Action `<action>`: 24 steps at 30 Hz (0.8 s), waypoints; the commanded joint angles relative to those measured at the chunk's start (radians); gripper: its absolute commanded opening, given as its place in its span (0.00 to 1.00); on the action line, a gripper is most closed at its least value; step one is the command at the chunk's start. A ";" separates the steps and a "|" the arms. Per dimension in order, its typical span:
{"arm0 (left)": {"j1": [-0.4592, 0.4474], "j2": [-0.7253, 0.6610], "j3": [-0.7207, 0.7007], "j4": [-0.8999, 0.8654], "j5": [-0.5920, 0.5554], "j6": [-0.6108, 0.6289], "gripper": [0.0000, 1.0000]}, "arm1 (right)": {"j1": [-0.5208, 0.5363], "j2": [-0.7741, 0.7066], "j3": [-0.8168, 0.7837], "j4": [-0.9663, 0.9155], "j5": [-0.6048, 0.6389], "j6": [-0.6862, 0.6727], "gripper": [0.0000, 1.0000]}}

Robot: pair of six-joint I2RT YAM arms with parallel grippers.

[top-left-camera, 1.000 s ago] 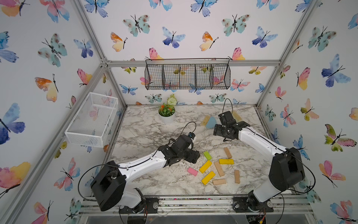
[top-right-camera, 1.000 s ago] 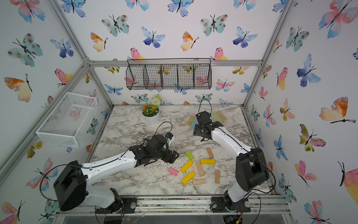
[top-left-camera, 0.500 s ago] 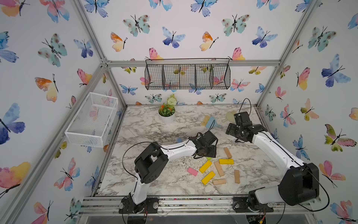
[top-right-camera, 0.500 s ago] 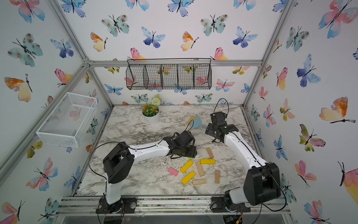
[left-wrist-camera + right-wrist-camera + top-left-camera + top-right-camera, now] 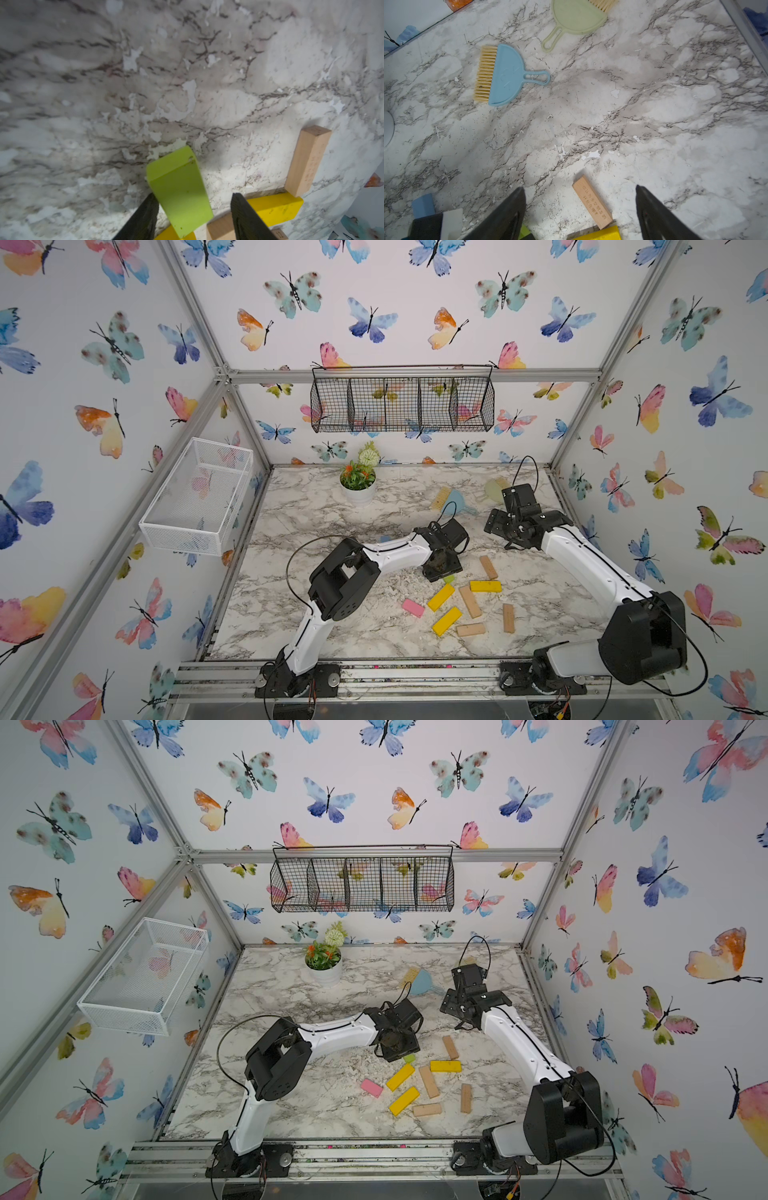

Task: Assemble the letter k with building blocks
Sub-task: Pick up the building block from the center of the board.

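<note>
Elbow (image 5: 345,589) raised, left gripper (image 5: 193,196) straddling green block (image 5: 176,176).

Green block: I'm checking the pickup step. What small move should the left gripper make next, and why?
Probably close the left gripper on the green block. In the left wrist view the block sits between the fingers, near one, with a visible gap to the other, so it isn't gripped yet.

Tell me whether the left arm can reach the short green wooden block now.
Probably yes: the left gripper has its open jaws either side of the green block, with nothing between them. A yellow rectangular bar lies close by one jaw and might get nudged.
</note>
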 commanded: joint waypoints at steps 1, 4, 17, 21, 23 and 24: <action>0.003 0.031 0.024 -0.091 -0.013 -0.068 0.55 | -0.004 -0.031 -0.015 0.006 -0.010 0.013 0.85; 0.003 0.027 0.026 -0.108 -0.032 -0.082 0.52 | -0.004 -0.034 -0.023 0.013 -0.012 0.021 0.84; 0.015 0.087 0.095 -0.240 -0.017 -0.106 0.43 | -0.004 -0.050 -0.044 0.041 -0.026 0.033 0.85; 0.017 0.100 0.101 -0.239 -0.006 -0.085 0.19 | -0.004 -0.051 -0.044 0.042 -0.022 0.031 0.85; 0.020 0.102 0.113 -0.238 -0.002 -0.061 0.11 | -0.004 -0.053 -0.046 0.042 -0.022 0.032 0.85; 0.020 0.100 0.121 -0.239 -0.005 -0.048 0.09 | -0.004 -0.053 -0.047 0.047 -0.024 0.032 0.85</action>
